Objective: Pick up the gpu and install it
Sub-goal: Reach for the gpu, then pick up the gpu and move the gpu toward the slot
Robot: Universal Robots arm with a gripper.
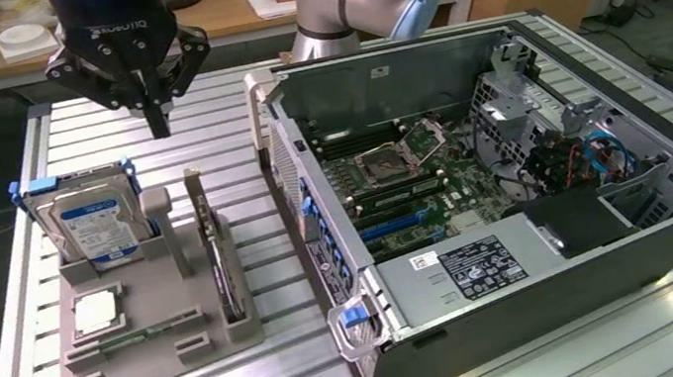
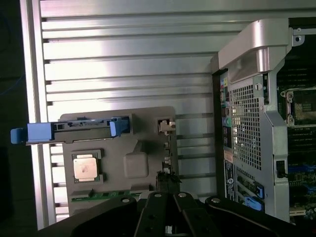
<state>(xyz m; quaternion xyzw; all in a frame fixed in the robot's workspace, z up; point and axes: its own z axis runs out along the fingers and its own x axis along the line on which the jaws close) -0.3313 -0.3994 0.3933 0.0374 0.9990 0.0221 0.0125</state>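
One tip: your end effector is pinched shut and empty over the table, so you'd want it opened and squared across the gpu standing on edge in the grey tray beside the case.

Open gap between gpu and case
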